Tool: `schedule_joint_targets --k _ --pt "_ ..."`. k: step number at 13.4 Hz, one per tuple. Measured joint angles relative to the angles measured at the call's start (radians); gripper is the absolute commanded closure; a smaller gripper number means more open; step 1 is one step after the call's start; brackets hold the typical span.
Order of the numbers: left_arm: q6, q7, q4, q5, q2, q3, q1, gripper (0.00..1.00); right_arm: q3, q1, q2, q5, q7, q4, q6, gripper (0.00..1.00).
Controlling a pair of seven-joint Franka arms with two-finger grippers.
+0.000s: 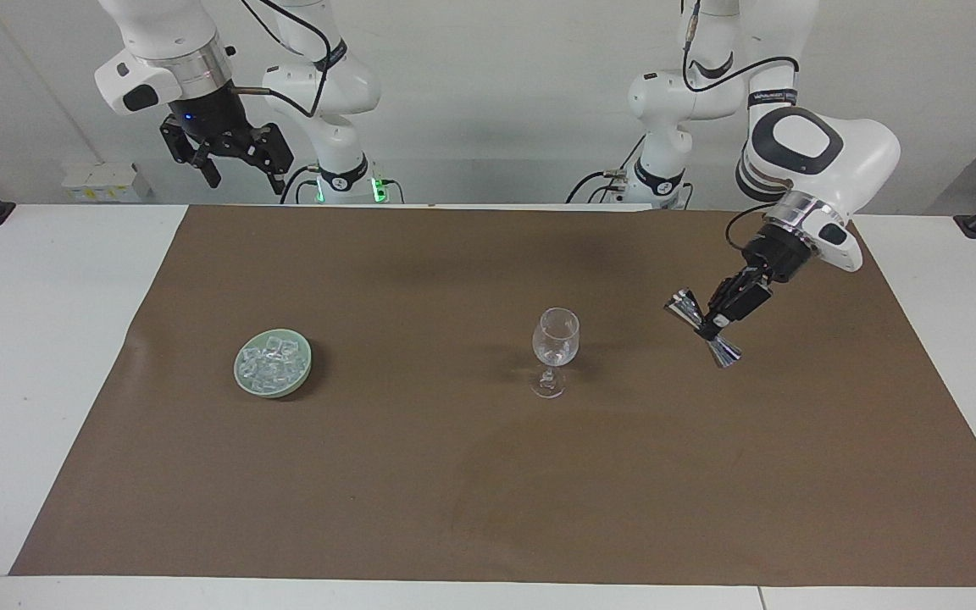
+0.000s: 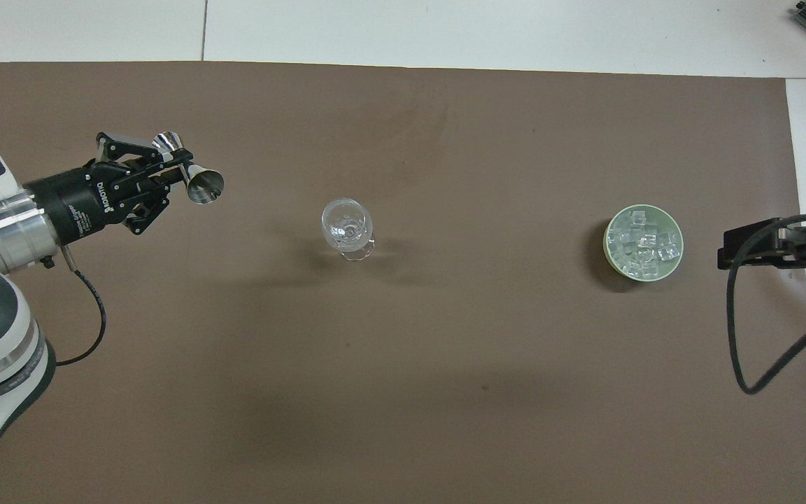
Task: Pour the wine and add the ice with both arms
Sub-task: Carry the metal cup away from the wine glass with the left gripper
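My left gripper [image 1: 717, 323] is clamped on the steel jigger [image 1: 702, 329] at its waist, tilted, up in the air over the brown mat [image 1: 488, 508] toward my left arm's end of the table, well apart from the wine glass [image 1: 555, 350]. I read the pour step as wrapping up; the jigger needs setting down out of the way. My right gripper [image 1: 238, 174] waits with jaws wide, holding nothing, high over the table edge at its own end. The ice [image 1: 274, 358] sits heaped in the green bowl [image 1: 243, 379] toward the right arm's end. Next call: right arm descends, pinches one cube, carries it to the glass. Cubes look slippery, so centre the grip.
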Motion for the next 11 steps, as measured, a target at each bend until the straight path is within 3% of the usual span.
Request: schedule_joint_targets --k 5,11 --pt "-0.395 -0.109 -0.018 0.001 0.029 0.001 0.259 1.00 0.000 0.000 0.000 0.000 0.000 0.000 0.000 0.00" --pt "-0.687 -0.239 0.059 0.000 0.281 0.002 0.469 1.00 0.000 0.000 0.000 0.000 0.000 0.000 0.000 0.00"
